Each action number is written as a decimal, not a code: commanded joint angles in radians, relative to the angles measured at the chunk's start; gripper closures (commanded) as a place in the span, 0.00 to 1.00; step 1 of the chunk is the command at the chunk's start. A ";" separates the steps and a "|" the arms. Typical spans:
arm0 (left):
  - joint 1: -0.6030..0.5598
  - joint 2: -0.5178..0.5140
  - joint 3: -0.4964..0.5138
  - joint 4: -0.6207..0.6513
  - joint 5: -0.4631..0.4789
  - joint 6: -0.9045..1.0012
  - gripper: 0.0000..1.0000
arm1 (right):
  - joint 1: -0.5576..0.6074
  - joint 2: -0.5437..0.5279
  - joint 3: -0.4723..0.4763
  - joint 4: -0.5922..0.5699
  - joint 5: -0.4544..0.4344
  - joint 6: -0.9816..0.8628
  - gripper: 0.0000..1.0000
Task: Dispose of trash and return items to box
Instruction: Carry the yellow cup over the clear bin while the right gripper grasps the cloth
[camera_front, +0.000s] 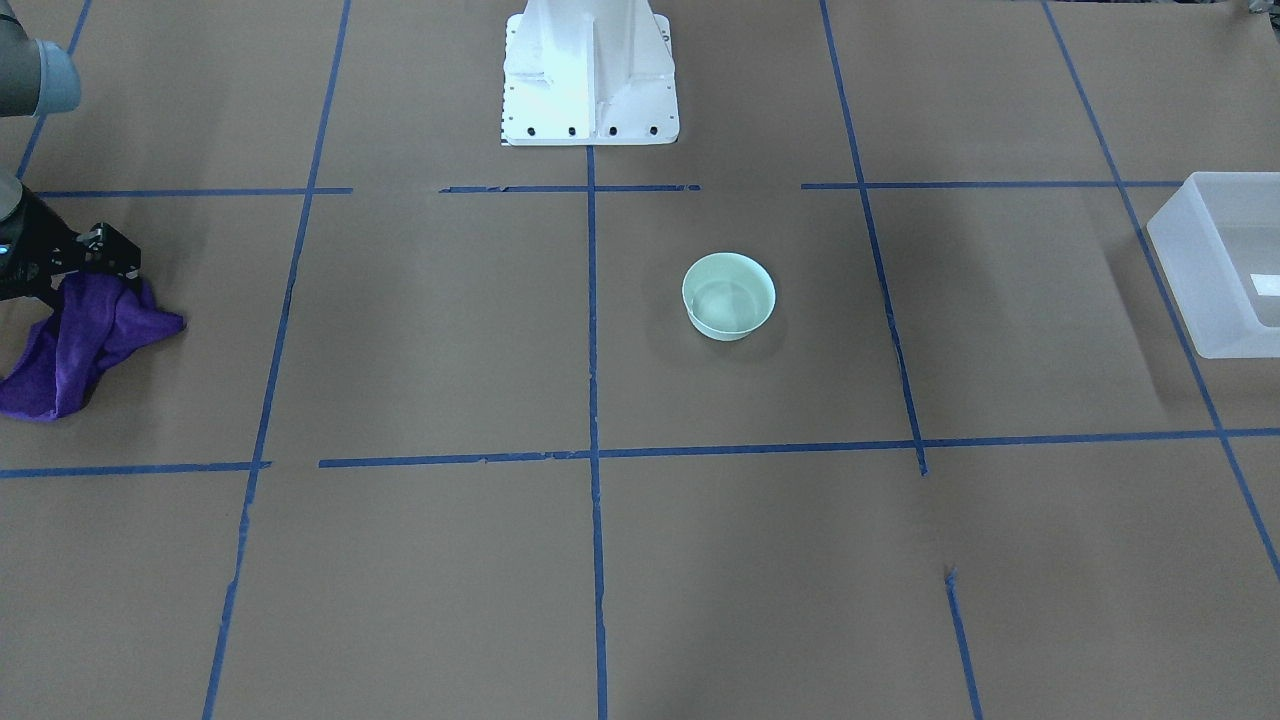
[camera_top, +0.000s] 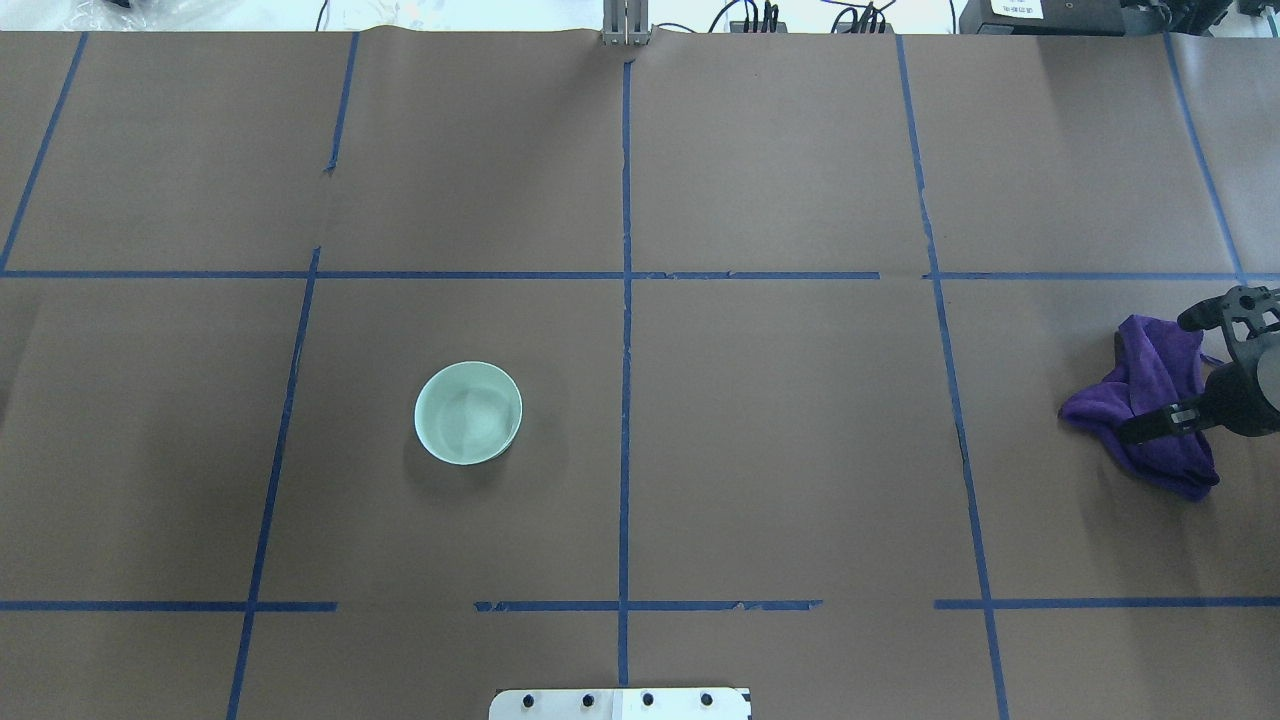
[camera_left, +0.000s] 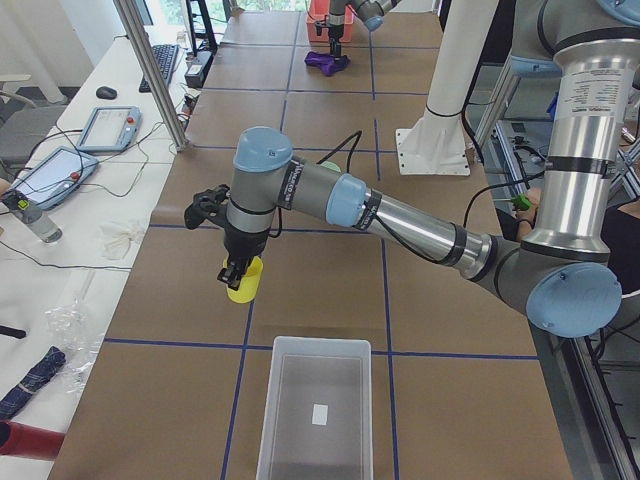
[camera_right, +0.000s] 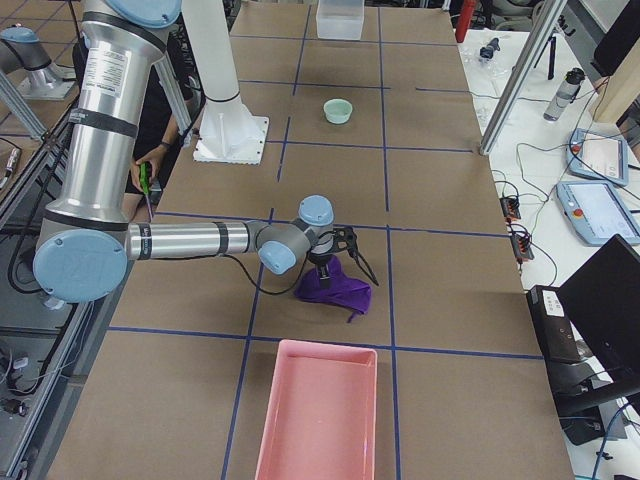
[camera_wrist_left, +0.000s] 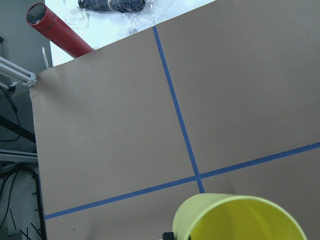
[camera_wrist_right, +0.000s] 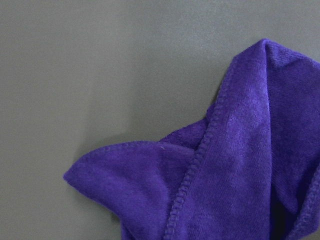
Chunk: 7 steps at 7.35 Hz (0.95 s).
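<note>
Nearest from the table's left end: translucent frosted-white rectangular plastic bin (camera_left: 315, 410). Just past the bin, up in the air, small yellow plastic tumbler cup (camera_left: 243, 283) at the left gripper (camera_left: 233, 270); clamped. Farther from the bin, pale mint-green round plastic bowl (camera_front: 729, 296), upright. Farthest from the bin, right gripper (camera_top: 1160, 376), fingers spread astride crumpled purple cloth (camera_top: 1172, 462).

yellow cup (camera_wrist_left: 240, 220) at bottom edge | blue tape (camera_wrist_left: 175, 105) cross | red tube (camera_wrist_left: 57, 32) top-left
</note>
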 joint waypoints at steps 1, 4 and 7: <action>-0.023 -0.002 0.034 -0.002 0.002 0.021 1.00 | -0.010 0.002 -0.026 0.000 -0.004 -0.010 0.00; -0.044 0.004 0.144 -0.012 -0.003 0.096 1.00 | -0.002 -0.004 -0.029 0.000 0.002 -0.023 0.76; -0.046 0.018 0.292 -0.169 -0.003 0.138 1.00 | 0.040 -0.004 -0.024 0.000 0.007 -0.053 1.00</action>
